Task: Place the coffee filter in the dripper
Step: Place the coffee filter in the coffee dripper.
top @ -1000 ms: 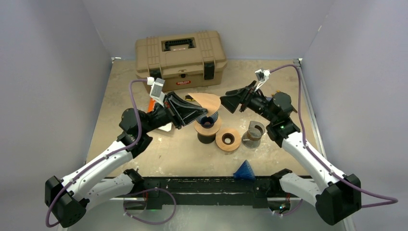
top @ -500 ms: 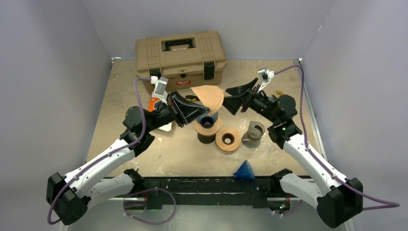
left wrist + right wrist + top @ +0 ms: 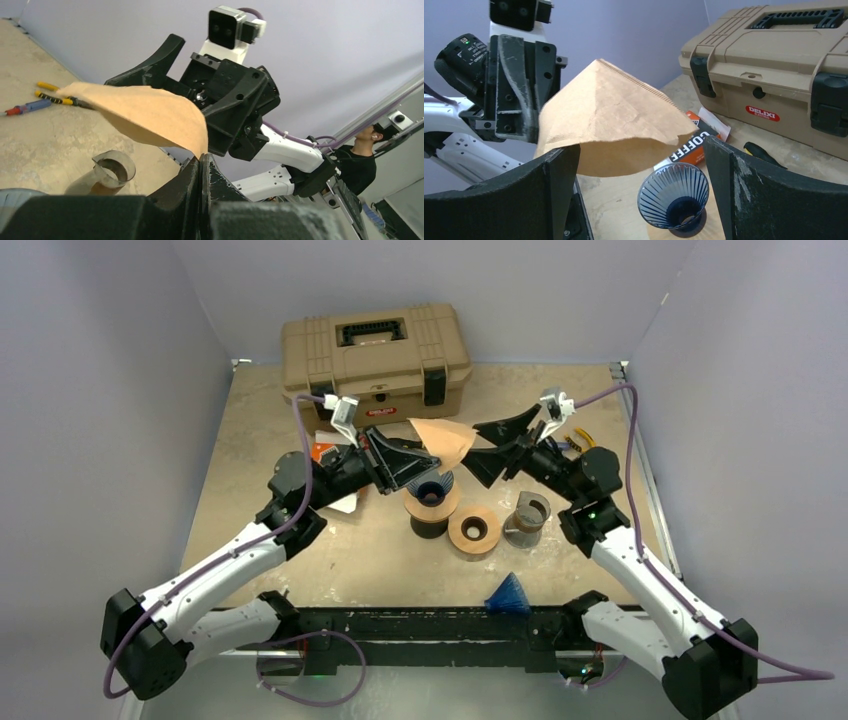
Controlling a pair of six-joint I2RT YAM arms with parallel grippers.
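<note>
While clamped in left hand [image 3: 202, 160], coffee filter [image 3: 614, 125] just ahead of wide-apart right hand [image 3: 480, 445].

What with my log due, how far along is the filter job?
Done: the left gripper holds the filter pinched, up above the dripper. In hand: the open right gripper faces the filter. Left: seating it in the empty dripper.

Lilac walls [image 3: 100, 390], scuffed tan tabletop [image 3: 250, 430]
</note>
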